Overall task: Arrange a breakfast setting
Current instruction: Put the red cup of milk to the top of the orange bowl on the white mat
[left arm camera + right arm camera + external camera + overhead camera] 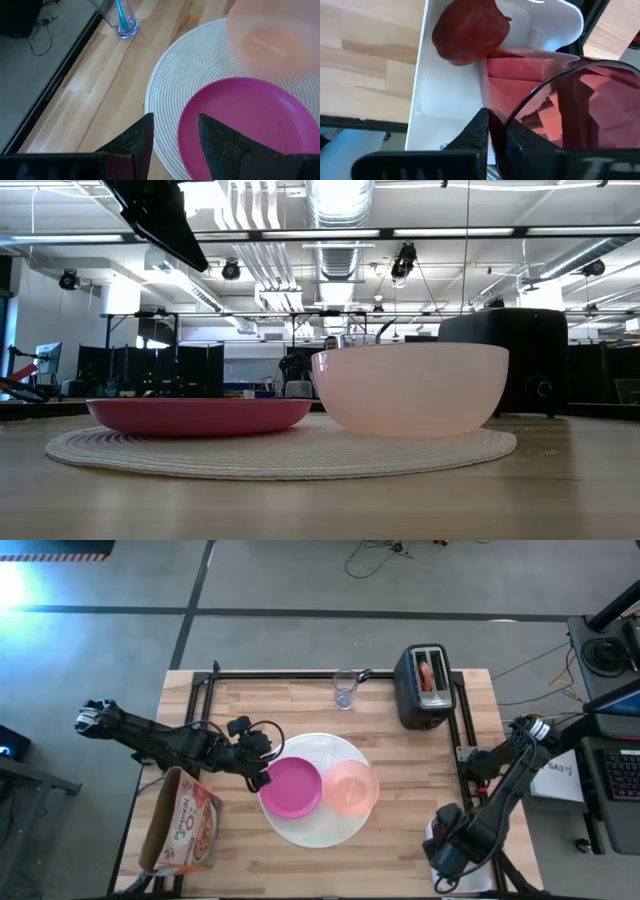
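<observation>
Fruit (470, 32) lies in white tray (445, 95) beside tumbler (560, 110).

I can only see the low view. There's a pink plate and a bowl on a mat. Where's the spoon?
Observer: The teal-handled spoon stands in the clear glass, near the toaster at the table's edge.
Operator: Is an arm touching the plate?
Observer: The left gripper is well above the magenta plate, jaws part open over its rim.
Operator: What about the other arm?
Observer: The right gripper is off at the table's right side, jaws shut on the rim of the pink tumbler, beside a dark-red fruit in a white tray.
</observation>
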Available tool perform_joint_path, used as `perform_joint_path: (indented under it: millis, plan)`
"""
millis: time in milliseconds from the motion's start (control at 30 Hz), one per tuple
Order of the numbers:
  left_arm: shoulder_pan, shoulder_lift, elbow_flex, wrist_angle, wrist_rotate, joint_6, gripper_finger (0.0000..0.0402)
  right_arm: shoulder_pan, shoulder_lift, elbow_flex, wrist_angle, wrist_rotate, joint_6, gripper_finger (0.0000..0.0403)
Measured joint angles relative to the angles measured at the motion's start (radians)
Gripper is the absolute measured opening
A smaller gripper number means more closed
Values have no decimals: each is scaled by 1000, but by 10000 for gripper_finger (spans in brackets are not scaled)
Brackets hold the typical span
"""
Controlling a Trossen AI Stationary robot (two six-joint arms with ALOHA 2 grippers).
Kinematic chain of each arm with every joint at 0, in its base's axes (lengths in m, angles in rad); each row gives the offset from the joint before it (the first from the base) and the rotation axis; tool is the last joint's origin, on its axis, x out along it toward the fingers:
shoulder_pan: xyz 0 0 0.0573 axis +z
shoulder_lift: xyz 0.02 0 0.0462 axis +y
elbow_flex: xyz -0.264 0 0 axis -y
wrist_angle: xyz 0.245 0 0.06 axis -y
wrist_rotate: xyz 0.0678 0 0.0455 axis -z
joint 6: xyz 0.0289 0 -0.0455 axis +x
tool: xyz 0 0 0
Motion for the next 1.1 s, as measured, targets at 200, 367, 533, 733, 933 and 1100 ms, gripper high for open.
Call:
perform_joint_path:
  millis: [200, 367, 533, 733, 933, 1100]
  plan:
    - [0, 0, 0, 0, 0, 0, 137, 0, -32, 26, 20, -29, -11, 9]
    - [0, 0, 0, 0, 0, -3, 137, 0, -73, 60, 6, -32, -5, 9]
    - [0, 0, 0, 0, 0, -3, 137, 0, -107, 88, -20, -5, -24, 9]
    - [0, 0, 0, 0, 0, -11, 137, 0, -157, 144, -24, 84, -57, 9]
    - [0, 0, 0, 0, 0, -15, 137, -3, -200, 190, -54, 232, -93, 9]
    - [0, 0, 0, 0, 0, -15, 137, -34, -218, 203, -75, 440, -213, 9]
